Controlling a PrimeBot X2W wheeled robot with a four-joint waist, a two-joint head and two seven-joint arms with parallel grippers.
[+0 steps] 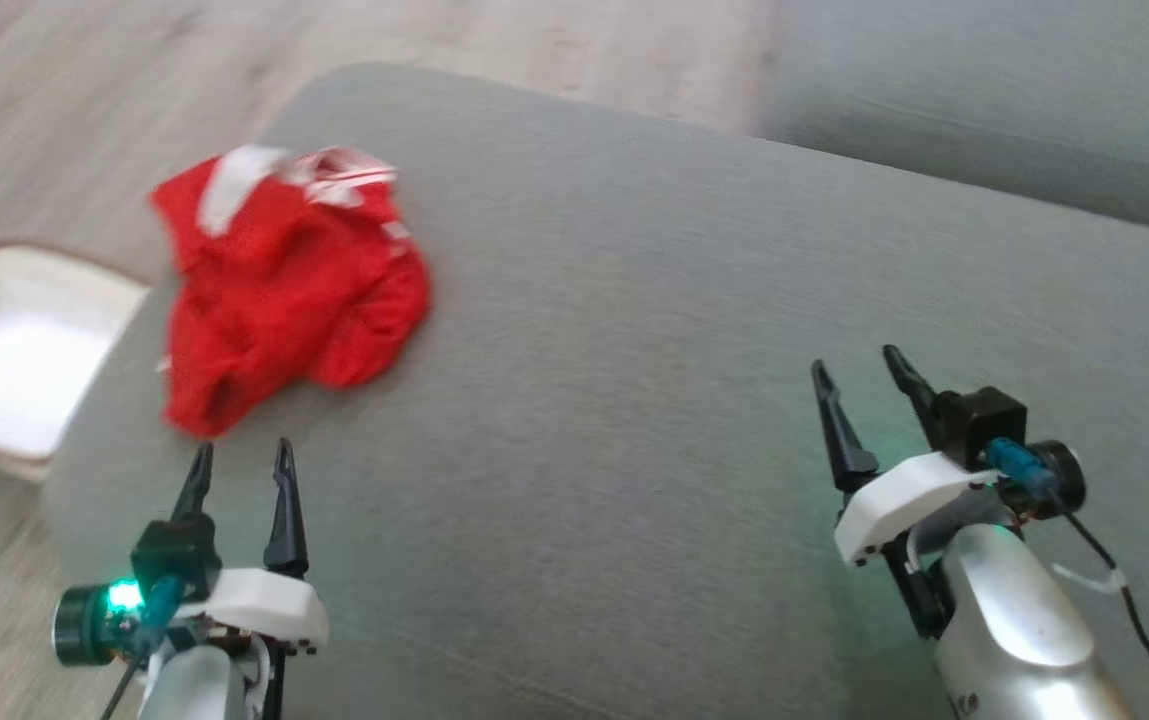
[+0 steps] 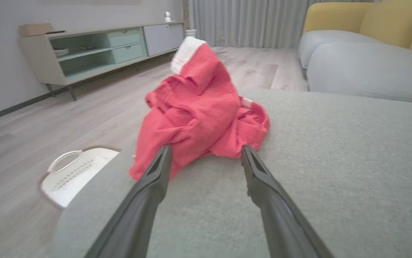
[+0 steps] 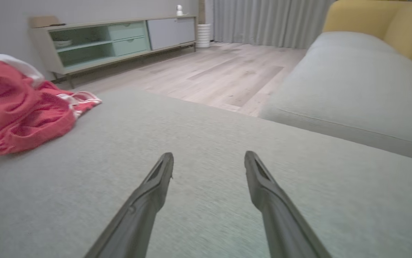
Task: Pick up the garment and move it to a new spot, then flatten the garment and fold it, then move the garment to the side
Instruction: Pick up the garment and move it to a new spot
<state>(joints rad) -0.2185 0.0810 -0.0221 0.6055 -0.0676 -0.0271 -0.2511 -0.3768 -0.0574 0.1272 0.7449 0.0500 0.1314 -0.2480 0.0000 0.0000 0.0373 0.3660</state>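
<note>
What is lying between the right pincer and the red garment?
Nothing but bare grey cushion separates the right pincer from the garment; the head view shows it.

From the head: looking forward and steeply down on the grey cushion (image 1: pixel 634 300), left gripper (image 1: pixel 243 445) at lower left, right gripper (image 1: pixel 853 357) at lower right. From the left wrist: low over the cushion, sighting along the fingers (image 2: pixel 157 179), near the red garment (image 2: pixel 198 114), facing the sideboard (image 2: pixel 94 50) and curtain (image 2: pixel 245 21) across the floor (image 2: pixel 48 125). From the right wrist: equally low, facing the same sideboard, garment well apart at the far left edge. Shared by all three: cushion and garment. Shared by head and left wrist: the white basket (image 1: pixel 24 350). Shared by both wrists: sideboard, curtain, floor, sofa (image 2: pixel 353 64).
</note>
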